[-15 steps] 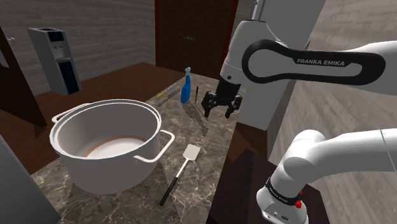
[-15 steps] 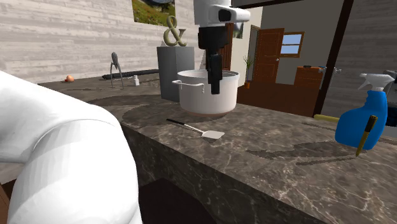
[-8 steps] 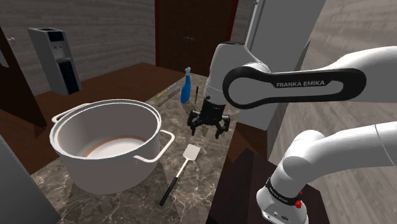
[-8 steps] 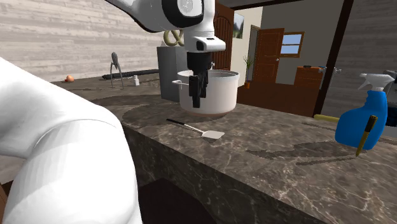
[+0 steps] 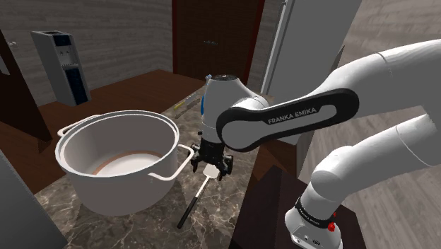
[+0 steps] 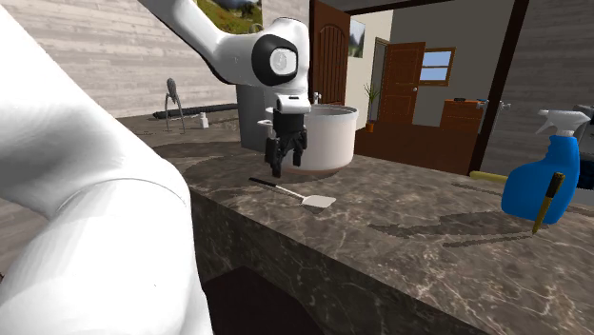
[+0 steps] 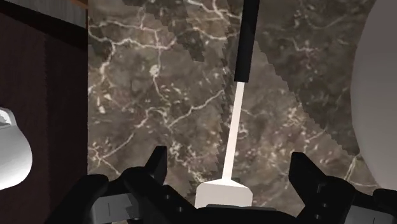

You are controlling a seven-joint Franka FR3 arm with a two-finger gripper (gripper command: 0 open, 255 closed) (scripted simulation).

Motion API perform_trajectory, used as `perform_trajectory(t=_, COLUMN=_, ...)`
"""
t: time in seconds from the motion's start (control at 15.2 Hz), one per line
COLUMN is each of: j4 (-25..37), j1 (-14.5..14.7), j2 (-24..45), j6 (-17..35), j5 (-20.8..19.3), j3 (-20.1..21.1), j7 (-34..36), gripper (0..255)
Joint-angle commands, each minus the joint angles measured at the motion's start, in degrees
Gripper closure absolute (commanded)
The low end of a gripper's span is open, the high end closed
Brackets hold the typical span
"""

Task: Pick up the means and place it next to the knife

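Spatula point(image 5: 192, 205) with a white blade and a long black handle lies flat on a dark marble table point(image 5: 212, 223), between a large white pot point(image 5: 127, 191) and the table's edge. The black end effector point(image 5: 210, 172) hangs low over the blade end, pointing straight down. In the wrist view the end effector point(image 7: 230, 167) is spread wide and holds nothing. Its two fingers point(image 7: 158, 168) stand either side of the thin white neck of the spatula point(image 7: 234, 127), next to the blade, touching neither it nor the table point(image 7: 159, 95). The wall of the pot point(image 7: 382, 95) curves close beside one finger. In the second exterior view the end effector point(image 6: 285, 167) hovers in front of the pot point(image 6: 328, 143), with the spatula point(image 6: 290, 190) below it. Far along the table point(image 6: 428, 257) stands a blue spray bottle point(image 6: 538, 181).

Likely risks: the neck is thin and lies low, so the fingers may close above it or scrape the marble. The finger nearest the pot could strike it on the way down. Gripped so near the blade, the long handle might swing or slip.
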Motion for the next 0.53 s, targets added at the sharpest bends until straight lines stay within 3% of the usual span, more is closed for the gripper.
perform_trajectory(t=0.0, j4=1.8, j1=-2.6, j2=4.7, j6=2.7, j5=-0.6, j3=4.3, j7=6.7, gripper=0)
perform_trajectory(t=0.46, j4=-0.6, j1=-4.1, j2=9.4, j6=9.7, j5=-1.7, j3=7.7, j7=8.0, gripper=0)
